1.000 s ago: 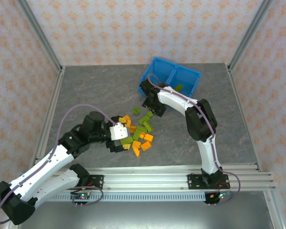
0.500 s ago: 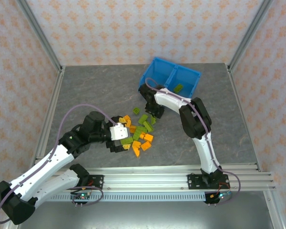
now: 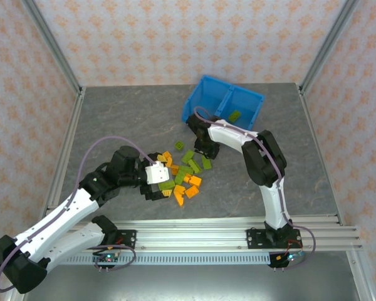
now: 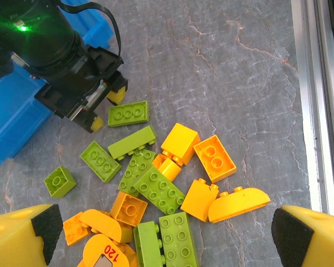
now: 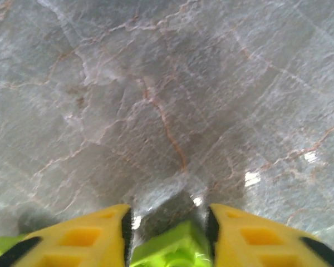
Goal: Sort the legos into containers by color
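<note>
A pile of orange and lime green legos (image 3: 183,175) lies mid-table, and the left wrist view shows it spread out, with a green brick (image 4: 160,190) in its middle. My left gripper (image 3: 161,186) hovers over the pile's near left side, open wide (image 4: 161,239), with nothing held. My right gripper (image 3: 207,152) is down at the table beside the pile's far edge. Its yellow fingers (image 5: 83,239) are partly open at a lime green lego (image 5: 170,247). The blue bin (image 3: 208,94) stands behind it, with one green lego (image 3: 235,116) in its right compartment.
A lone green brick (image 3: 178,145) lies left of the right gripper. The bin's blue wall (image 4: 11,119) is close behind the right gripper's black body (image 4: 61,61). An aluminium rail (image 3: 238,231) runs along the near edge, and patterned walls enclose the table.
My right gripper has shifted a little toward the right and nearer along the pile's far edge. The left arm has hardly moved.
</note>
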Motion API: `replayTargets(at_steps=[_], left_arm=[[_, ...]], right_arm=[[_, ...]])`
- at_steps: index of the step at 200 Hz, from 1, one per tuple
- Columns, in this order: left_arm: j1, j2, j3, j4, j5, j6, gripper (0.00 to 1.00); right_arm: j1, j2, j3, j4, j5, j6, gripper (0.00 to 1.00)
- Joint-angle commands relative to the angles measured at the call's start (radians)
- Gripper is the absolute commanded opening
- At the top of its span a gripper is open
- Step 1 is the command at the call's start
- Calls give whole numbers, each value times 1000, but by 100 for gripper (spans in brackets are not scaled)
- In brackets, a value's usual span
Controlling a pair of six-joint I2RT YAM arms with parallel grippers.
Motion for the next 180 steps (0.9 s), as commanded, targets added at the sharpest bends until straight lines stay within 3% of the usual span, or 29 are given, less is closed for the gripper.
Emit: replayTargets(at_steps=[1, 21, 60, 90, 134, 180], left_arm=[[-4, 0, 20, -17, -1, 15, 100], [-4, -2, 20, -17, -7, 16, 100], [-4, 10, 23, -12, 4, 15, 100], [-4, 20, 26, -15, 3, 17, 100], [-4, 18, 24, -16, 1, 15, 100], [-5, 7, 23, -10, 37, 19, 100]], right_arm=[[8, -50, -20, -34, -51, -96, 63], [15, -83, -72, -50, -56, -148, 67], [28, -124, -160, -55, -45, -254, 64], [38, -94, -163, -34, -126, -307, 61], [43, -71, -169, -32, -46, -291, 36], [34, -185, -137, -7, -15, -296, 29]])
